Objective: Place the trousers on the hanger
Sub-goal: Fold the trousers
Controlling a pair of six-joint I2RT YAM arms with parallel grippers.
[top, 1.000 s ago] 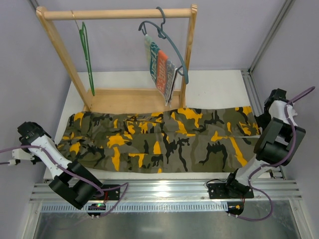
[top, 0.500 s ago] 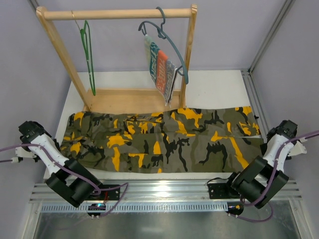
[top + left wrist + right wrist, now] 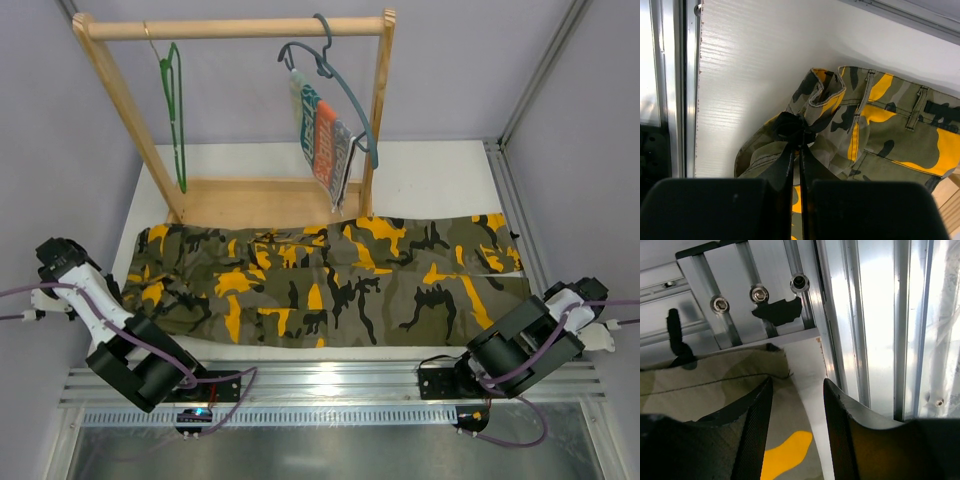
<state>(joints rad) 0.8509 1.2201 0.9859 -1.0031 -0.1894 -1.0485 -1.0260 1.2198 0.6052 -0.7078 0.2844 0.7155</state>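
The camouflage trousers (image 3: pixel 320 285) lie flat across the table, waist to the left. The thin green hanger (image 3: pixel 175 110) hangs on the left of the wooden rack (image 3: pixel 235 27). In the left wrist view my left gripper (image 3: pixel 800 134) is shut, and a bunched fold of the trousers (image 3: pixel 875 135) by the waistband gathers at its tips. My right gripper (image 3: pixel 797 381) is open, low at the near right leg hem. Its left finger (image 3: pixel 757 420) is over the trousers (image 3: pixel 705 385). Its right finger (image 3: pixel 837 425) is over bare table.
A thicker grey-blue hanger (image 3: pixel 345 90) carrying a small striped cloth (image 3: pixel 325 145) hangs on the right of the rack. The rack's wooden base (image 3: pixel 260 200) sits just behind the trousers. Aluminium rails (image 3: pixel 875 325) run along the table's right and near edges.
My right arm has swung from the far right side down to the near right leg hem, its jaws widening slightly. The left arm shifted only a little; the trousers lie as before.
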